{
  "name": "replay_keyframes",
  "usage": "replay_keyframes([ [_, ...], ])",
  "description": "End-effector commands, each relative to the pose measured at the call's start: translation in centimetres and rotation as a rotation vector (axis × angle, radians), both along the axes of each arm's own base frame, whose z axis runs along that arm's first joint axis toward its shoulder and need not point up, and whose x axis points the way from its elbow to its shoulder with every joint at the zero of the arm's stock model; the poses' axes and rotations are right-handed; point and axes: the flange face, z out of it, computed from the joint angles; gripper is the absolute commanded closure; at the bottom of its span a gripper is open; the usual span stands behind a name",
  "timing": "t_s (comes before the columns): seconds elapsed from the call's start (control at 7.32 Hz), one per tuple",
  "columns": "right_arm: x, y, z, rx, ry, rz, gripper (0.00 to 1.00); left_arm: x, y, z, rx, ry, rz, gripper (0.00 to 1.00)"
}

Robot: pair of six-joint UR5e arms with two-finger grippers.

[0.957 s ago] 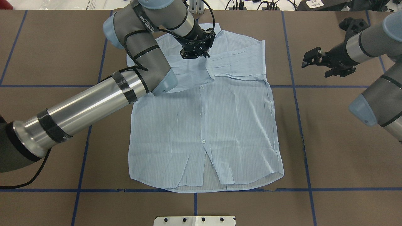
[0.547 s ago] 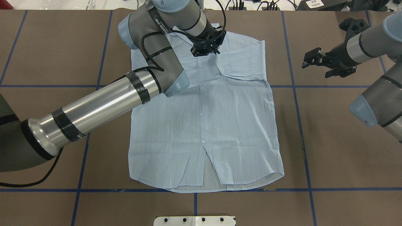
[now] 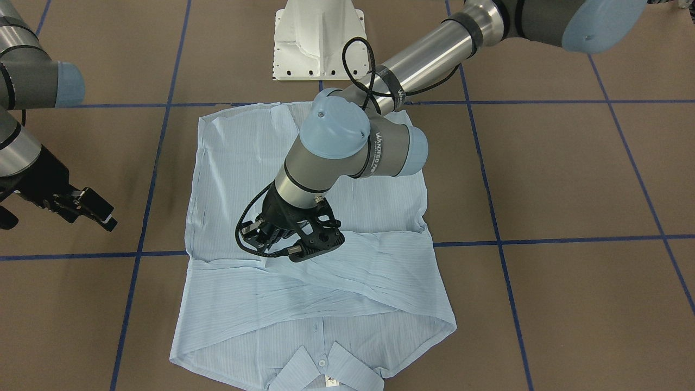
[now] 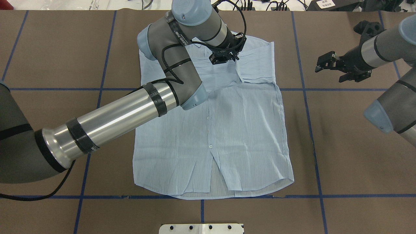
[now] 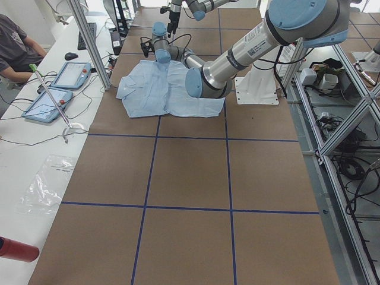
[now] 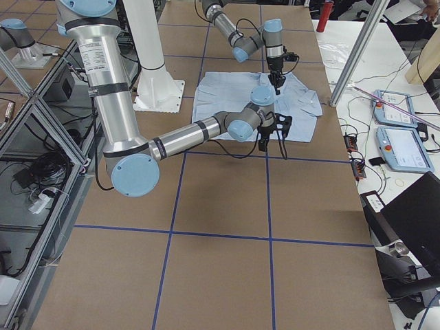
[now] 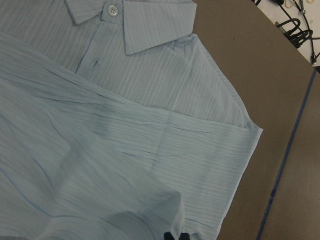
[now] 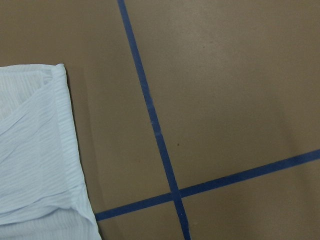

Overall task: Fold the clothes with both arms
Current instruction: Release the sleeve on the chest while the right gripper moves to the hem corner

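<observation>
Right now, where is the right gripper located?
In the overhead view, the right gripper hovers over the bare table on the right side, apart from the shirt, just beyond the blue tape line beside it.

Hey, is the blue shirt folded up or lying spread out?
Mostly spread: the shirt lies flat, front up, hem unfolded. Only the sleeves are folded across the chest, one at the left hand.

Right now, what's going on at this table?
The left gripper is pinched shut on the pale blue shirt, holding one sleeve folded across the chest near the collar. The shirt lies flat, button side up, on the brown table. The right gripper hovers open over bare table beside the shirt, touching nothing. The lower half is not yet folded.
</observation>
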Motion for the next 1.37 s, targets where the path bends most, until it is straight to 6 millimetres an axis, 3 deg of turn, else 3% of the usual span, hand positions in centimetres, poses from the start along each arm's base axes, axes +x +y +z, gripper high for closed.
replay_keyframes([
  [0.0, 0.1, 0.6, 0.2, -0.008, 0.000, 0.007, 0.00, 1.3, 1.3, -0.5, 0.024, 0.019, -0.001, 0.10],
  [0.14, 0.2, 0.9, -0.3, -0.006, -0.010, 0.007, 0.00, 1.2, 1.6, -1.6, 0.027, 0.034, -0.002, 0.00],
  [0.27, -2.4, 2.6, -1.5, -0.001, -0.021, -0.023, 0.00, 0.8, 2.1, -1.8, 0.025, 0.046, 0.005, 0.00],
  [0.41, -4.9, 5.0, -2.9, -0.016, -0.034, -0.020, 0.00, -0.7, 3.4, 0.5, 0.032, 0.060, 0.010, 0.00],
  [0.68, -8.3, 13.1, -2.1, -0.065, 0.003, 0.025, 0.00, -5.8, 8.1, 7.4, 0.053, 0.051, 0.096, 0.01],
  [0.82, -7.9, 16.5, -1.9, -0.086, 0.008, 0.027, 0.00, -7.5, 9.3, 10.0, 0.110, 0.012, 0.113, 0.01],
  [0.96, -8.8, 18.7, -1.5, -0.114, 0.018, 0.050, 0.00, -9.0, 10.0, 11.8, 0.172, -0.015, 0.129, 0.01],
  [1.09, -11.4, 21.4, -1.4, -0.114, 0.037, 0.091, 0.01, -11.0, 11.0, 14.7, 0.224, -0.042, 0.143, 0.01],
  [1.23, -13.3, 24.4, -1.5, -0.153, 0.031, 0.125, 0.02, -12.6, 11.9, 16.3, 0.256, -0.052, 0.151, 0.01],
])
